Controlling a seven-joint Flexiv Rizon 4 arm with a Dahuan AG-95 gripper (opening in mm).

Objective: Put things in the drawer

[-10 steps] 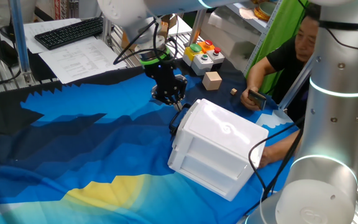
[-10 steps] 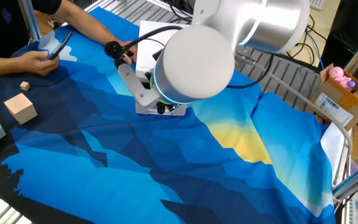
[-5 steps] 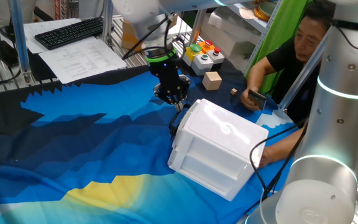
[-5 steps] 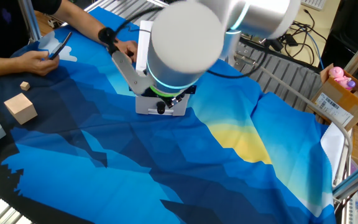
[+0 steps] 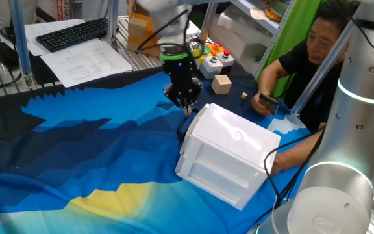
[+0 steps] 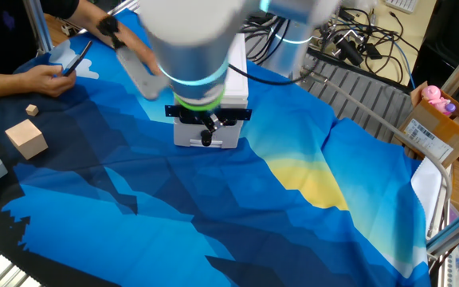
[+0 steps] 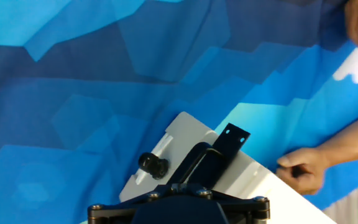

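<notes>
Hovering end effector (image 5: pixel 186 108) above the drawer's (image 5: pixel 186 133) handle, gripper closed.

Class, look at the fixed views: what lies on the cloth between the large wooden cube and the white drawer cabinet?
Only bare blue cloth lies between the large wooden cube and the white drawer cabinet, clearest in the fixed view facing the drawer's front.

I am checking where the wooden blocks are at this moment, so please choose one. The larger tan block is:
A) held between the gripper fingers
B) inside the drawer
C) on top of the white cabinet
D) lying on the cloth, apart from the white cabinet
D: the larger tan block lies on the dark part of the cloth, away from the white cabinet, and the gripper is not at it.
</notes>
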